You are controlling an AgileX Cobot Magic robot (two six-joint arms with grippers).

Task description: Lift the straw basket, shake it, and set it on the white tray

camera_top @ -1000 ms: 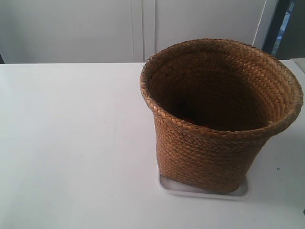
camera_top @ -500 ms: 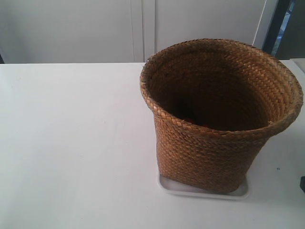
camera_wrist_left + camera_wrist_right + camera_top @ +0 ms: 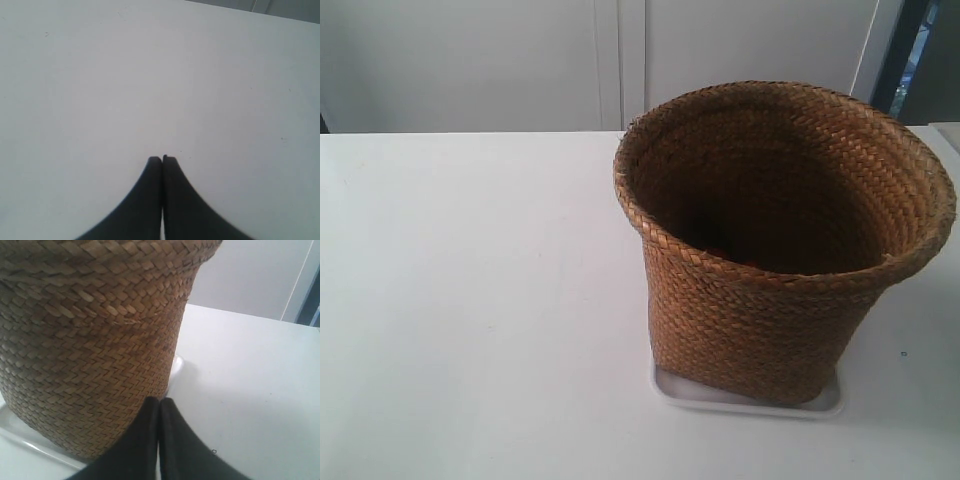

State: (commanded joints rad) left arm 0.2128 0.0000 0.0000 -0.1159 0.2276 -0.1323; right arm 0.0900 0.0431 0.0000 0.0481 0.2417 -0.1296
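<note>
The straw basket (image 3: 760, 300) stands upright on the white tray (image 3: 820, 402), right of the middle of the white table. Its inside is dark, with a small reddish spot (image 3: 720, 252) low down. In the right wrist view my right gripper (image 3: 159, 401) is shut and empty, low beside the basket's (image 3: 90, 340) woven wall, and I cannot tell whether it touches. The tray's rim (image 3: 20, 437) shows under the basket. My left gripper (image 3: 162, 159) is shut and empty over bare table, with no basket in its view. Neither arm shows in the exterior view.
The white table (image 3: 470, 300) stretches wide to the left of the basket. Pale cabinet panels (image 3: 520, 60) stand behind its far edge. A dark gap (image 3: 920, 60) lies at the far right.
A dark bit of arm that showed at the exterior view's right edge half a second ago has gone out of view. The basket and tray have not moved.
</note>
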